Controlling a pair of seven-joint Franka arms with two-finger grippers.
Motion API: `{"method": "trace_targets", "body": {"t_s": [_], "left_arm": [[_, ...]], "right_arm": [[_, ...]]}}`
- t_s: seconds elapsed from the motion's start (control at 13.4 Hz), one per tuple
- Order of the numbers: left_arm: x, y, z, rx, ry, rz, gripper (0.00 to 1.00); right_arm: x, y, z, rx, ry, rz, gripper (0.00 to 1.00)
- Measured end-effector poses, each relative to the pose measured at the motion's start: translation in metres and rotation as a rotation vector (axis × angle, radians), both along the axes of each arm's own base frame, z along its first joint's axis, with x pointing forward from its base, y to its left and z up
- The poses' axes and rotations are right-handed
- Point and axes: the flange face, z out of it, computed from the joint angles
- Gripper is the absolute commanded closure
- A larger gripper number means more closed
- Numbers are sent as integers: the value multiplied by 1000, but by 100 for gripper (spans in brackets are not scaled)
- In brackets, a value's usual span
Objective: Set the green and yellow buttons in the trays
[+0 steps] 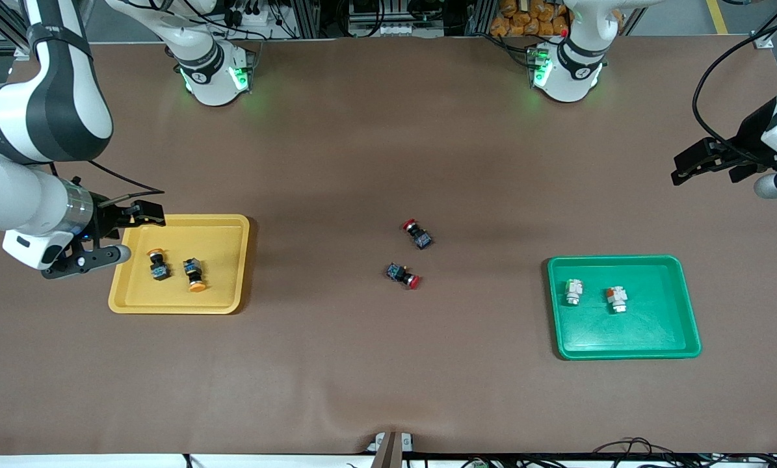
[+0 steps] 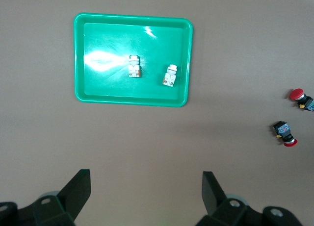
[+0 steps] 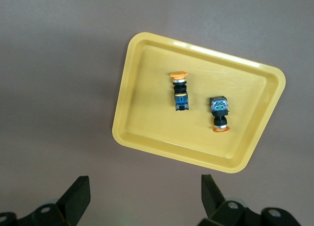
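Both jaws stood wide and held nothing. The right gripper [image 1: 142, 214] hung by the yellow tray [image 1: 225, 224], which held two yellow buttons [image 1: 158, 265]. The left gripper [image 1: 697, 162] hung above the worktop [image 1: 362, 364], well apart from the green tray [image 1: 622, 263] and its two white buttons [image 1: 573, 292].

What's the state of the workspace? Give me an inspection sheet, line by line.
Surface: brown table, smooth, with a straight edge nearest the front camera.
Job's things: two yellow-capped buttons lie in the yellow tray; two white buttons lie in the green tray.
Clutter: two red-capped buttons on the bare table between the trays.
Grippers: left claw open, empty, over bare table beside the green tray; right claw open, empty, by the yellow tray's edge.
Cables: black cable looped to the left arm; black cable at the right wrist.
Surroundings: both arm bases with green lights; racks and wiring past the table.
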Motion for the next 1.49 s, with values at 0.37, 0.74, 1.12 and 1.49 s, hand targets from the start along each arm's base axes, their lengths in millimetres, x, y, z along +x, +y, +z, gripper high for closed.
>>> {"method": "trace_targets", "body": {"t_s": [0.37,0.74,1.12,1.49], "left_arm": [[0,0,0,0,0,0,0],[0,0,0,0,0,0,0],[0,0,0,0,0,0,0],[0,0,1,0,-2,0,0]], "right_arm": [[-11,-2,24,-21,-38,-47,0],[-17,-38,30,-46,-44,-90,0],[-24,-44,17,-48,-15,-89,0],[-34,-41,20,-47,-15,-83,0]]}}
